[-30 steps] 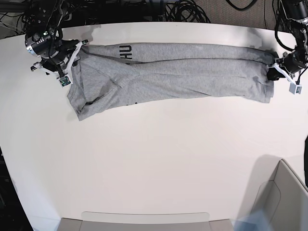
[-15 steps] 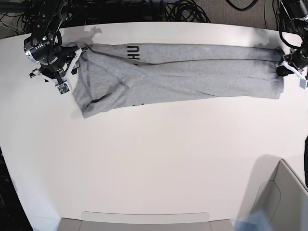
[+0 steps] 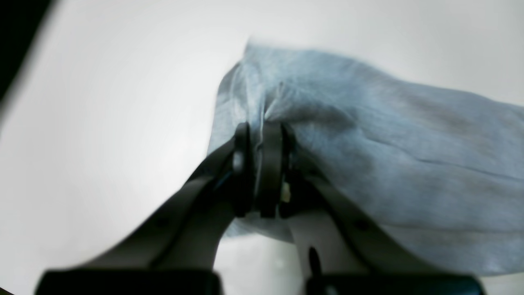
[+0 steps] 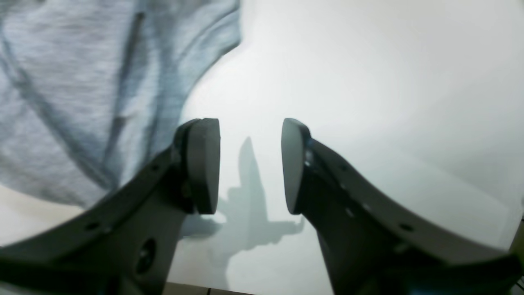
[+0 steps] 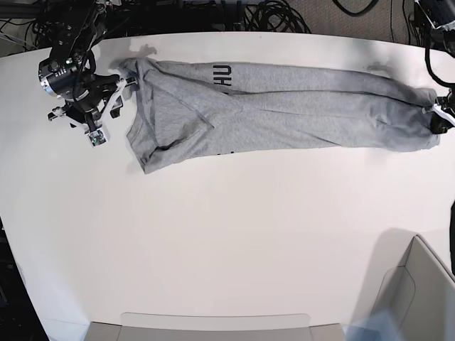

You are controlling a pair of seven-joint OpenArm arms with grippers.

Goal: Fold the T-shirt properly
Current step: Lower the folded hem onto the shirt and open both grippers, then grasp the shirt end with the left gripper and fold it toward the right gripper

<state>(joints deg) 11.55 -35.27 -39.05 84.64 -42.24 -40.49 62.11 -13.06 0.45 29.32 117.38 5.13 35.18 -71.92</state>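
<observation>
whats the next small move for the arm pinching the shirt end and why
Probably ease off pulling and set that end down. The left gripper is shut on the hem of the heather-grey cotton T-shirt, which lies stretched long across the white table, while the right gripper stands open beside the other end, holding nothing.

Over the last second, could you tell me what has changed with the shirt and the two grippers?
The T-shirt slid toward the base view's right, pulled by the left gripper, which stays shut on its end. Its other end has drawn away from the right gripper, which now stands open over bare table beside the cloth. The shirt is still stretched long, lettering showing near the collar end.
</observation>
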